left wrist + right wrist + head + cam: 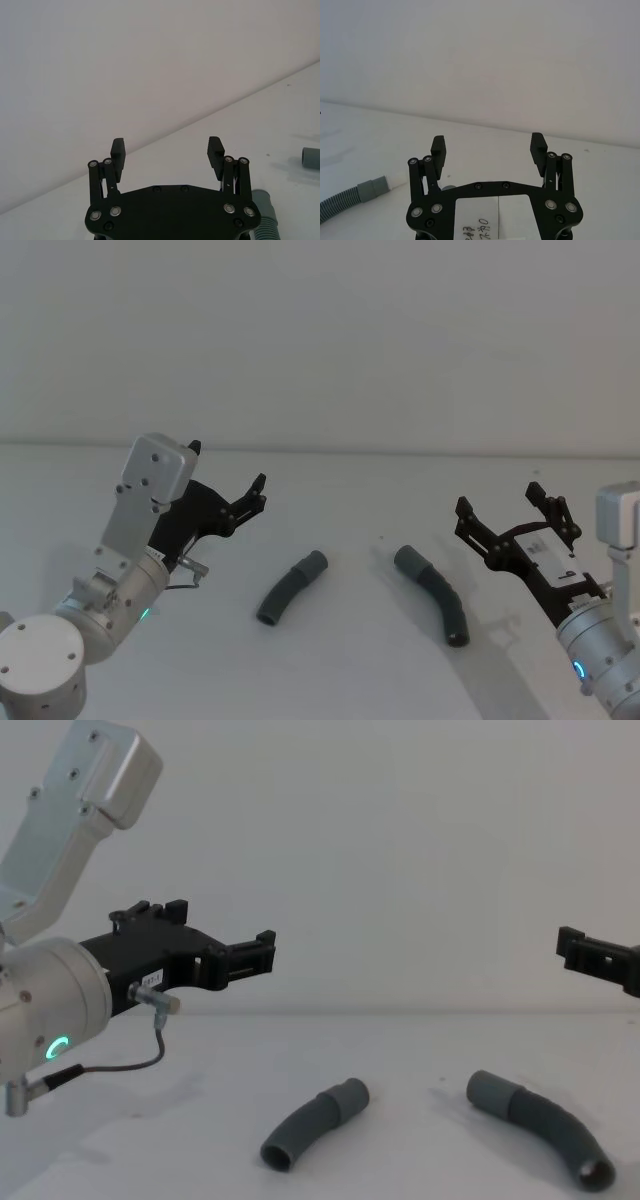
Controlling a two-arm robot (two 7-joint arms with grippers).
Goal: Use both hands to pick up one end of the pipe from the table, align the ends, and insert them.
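Two short curved dark grey pieces of the pipe lie apart on the table (340, 670). In the head view the left piece (292, 586) has its collar end toward the far right. The right piece (433, 592) has its collar end toward the far left. The chest view shows the same left piece (310, 1125) and right piece (540, 1122) lying flat. My left gripper (228, 464) hovers open, up and to the left of the left piece. My right gripper (498, 498) hovers open to the right of the right piece. Neither one holds anything.
A plain pale wall stands behind the table. The left wrist view has my open left gripper (166, 145) with a ribbed pipe piece (265, 220) beside it. The right wrist view has my open right gripper (488, 142) and a pipe piece (355, 195) farther off.
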